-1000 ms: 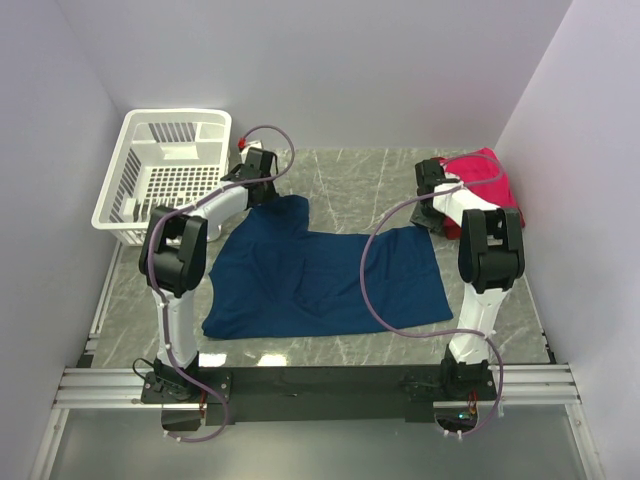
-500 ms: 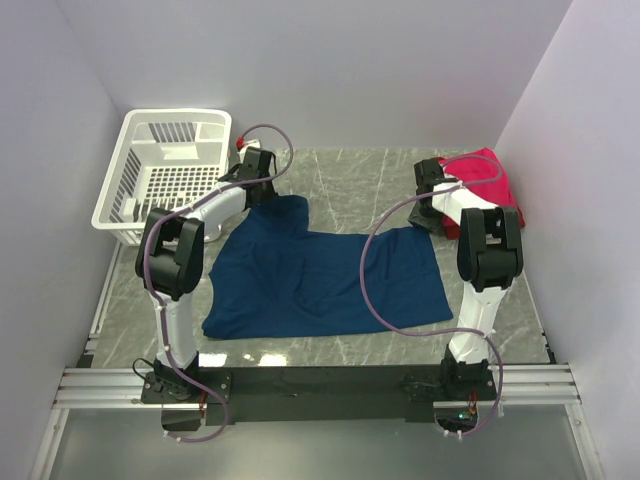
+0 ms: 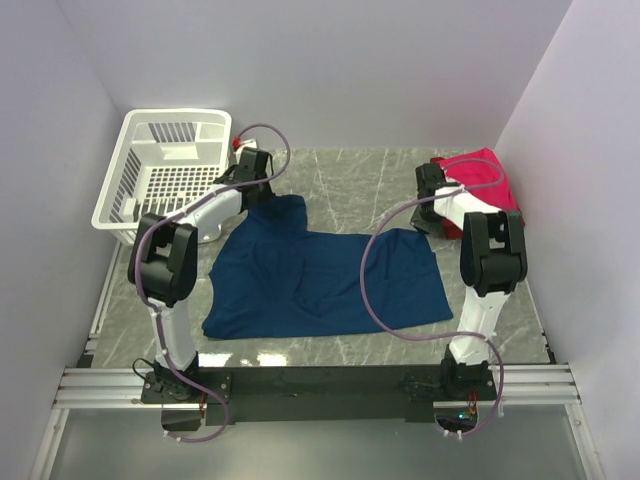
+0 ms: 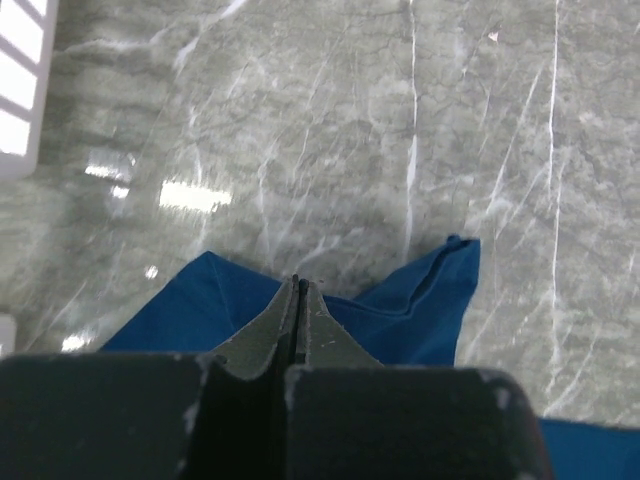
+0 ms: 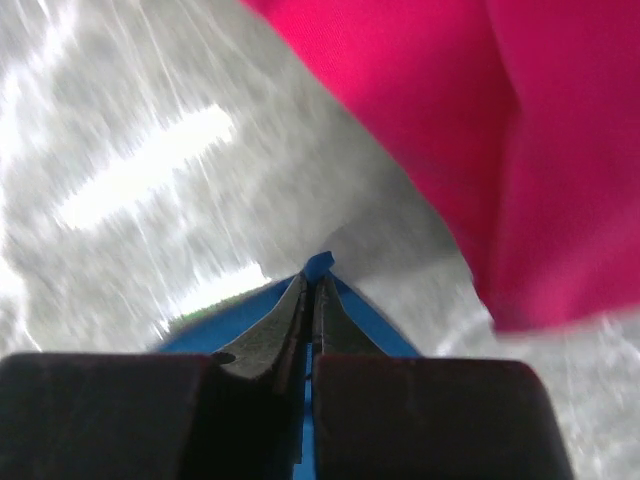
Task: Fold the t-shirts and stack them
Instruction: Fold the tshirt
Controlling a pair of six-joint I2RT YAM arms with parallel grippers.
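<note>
The navy blue t-shirt [image 3: 320,275] lies spread on the grey marble table, with no print showing. At its far left corner my left gripper [image 3: 263,196] is shut. In the left wrist view the blue cloth [image 4: 400,320] rises on both sides of the closed gripper [image 4: 298,282]. My right gripper [image 3: 428,222] is at the shirt's far right corner. Its jaws [image 5: 313,278] are shut, with a sliver of blue cloth [image 5: 318,264] sticking out past the tips. Folded red t-shirts [image 3: 485,180] lie just behind it and fill the right wrist view's upper right [image 5: 500,130].
A white slotted basket [image 3: 112,190] stands at the back left, beside the left arm; its edge shows in the left wrist view [image 4: 20,80]. Walls close in the table on three sides. A metal rail runs along the near edge.
The right gripper has shut on the navy shirt's far right corner; it was partly open before. The left arm has shifted slightly to the left, its gripper still shut.
</note>
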